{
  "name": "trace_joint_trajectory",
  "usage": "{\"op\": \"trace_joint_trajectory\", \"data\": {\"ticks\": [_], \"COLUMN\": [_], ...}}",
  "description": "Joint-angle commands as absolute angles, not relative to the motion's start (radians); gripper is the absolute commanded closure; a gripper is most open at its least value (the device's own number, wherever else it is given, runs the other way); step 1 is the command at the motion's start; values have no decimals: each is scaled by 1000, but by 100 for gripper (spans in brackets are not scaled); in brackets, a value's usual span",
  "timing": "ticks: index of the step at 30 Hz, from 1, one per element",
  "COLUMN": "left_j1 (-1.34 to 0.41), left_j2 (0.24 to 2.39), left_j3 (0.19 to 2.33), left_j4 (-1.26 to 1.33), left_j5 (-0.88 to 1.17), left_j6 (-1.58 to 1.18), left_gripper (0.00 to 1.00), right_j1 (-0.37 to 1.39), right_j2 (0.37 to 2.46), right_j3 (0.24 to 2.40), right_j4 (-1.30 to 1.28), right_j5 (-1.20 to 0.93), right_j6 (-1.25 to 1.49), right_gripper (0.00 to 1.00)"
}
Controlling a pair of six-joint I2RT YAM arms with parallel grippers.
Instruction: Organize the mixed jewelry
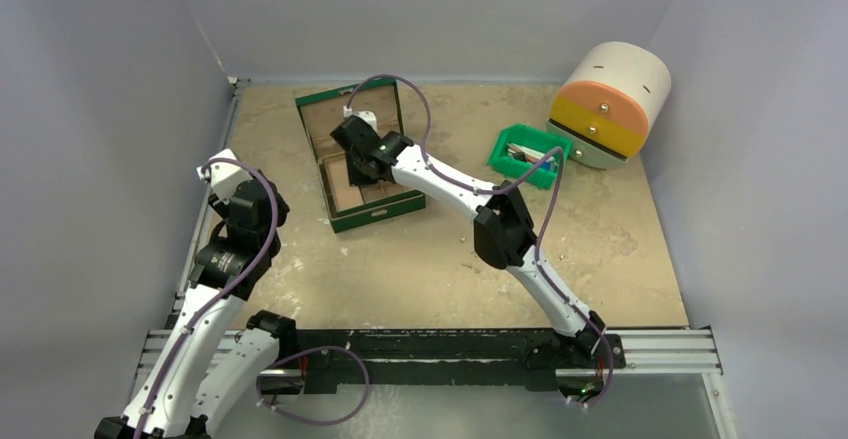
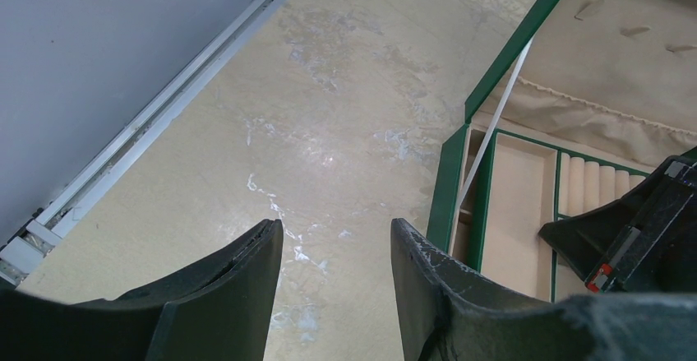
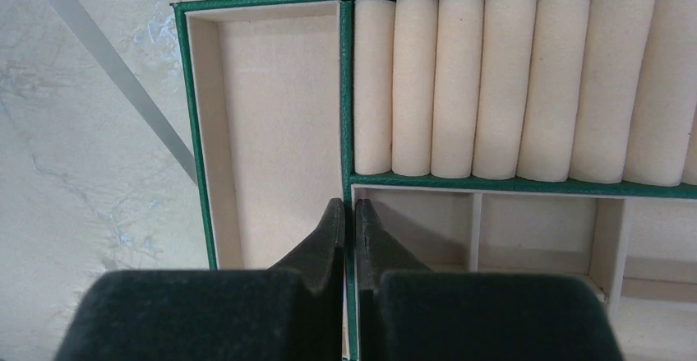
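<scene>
The green box [image 1: 378, 216] lies open at the back middle of the table, its lid [image 1: 350, 109] leaning away. Inside are tan compartments [image 3: 275, 131] and a row of cream rolls [image 3: 501, 81]; none of the mixed jewelry shows in them. My right gripper [image 3: 349, 205] is shut, with nothing visible between its fingers, and hovers over the green divider [image 3: 348, 90] beside the long compartment. It also shows from above [image 1: 357, 166]. My left gripper [image 2: 337, 229] stands open and bare over the table, left of the green box's wall [image 2: 448, 188].
A green plastic bin [image 1: 527, 156] with small greyish pieces that I cannot identify sits right of the box. A round drawer unit [image 1: 610, 104] with orange and yellow fronts stands at the back right. A metal rail [image 2: 156, 122] runs along the left wall.
</scene>
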State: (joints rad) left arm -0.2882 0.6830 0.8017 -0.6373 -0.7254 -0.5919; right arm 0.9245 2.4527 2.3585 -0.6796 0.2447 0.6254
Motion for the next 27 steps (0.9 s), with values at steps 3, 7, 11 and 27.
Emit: {"op": "trace_joint_trajectory", "data": {"ticks": [3,7,11,27], "left_j1": [-282,-282,-282,-282], "left_j2": [672,672,672,678], "left_j3": [834,834,834,834], "left_j4": [-595,-595,-597,-595], "left_j5": [-723,-723,-724,-721], "left_j6": [-600,-600,-600,-598], "left_gripper": [49,49,50,50], "right_j1": [937,937,937,955], "right_j2": [2466,2472,2476,2467], "right_j3": [2411,2416,2419,2400], "right_j4": [-645,-637,-625,-591], "right_j5": [217,214,195,182], "right_j6": [660,665,670,655], "right_gripper": [95,93,90,71]}}
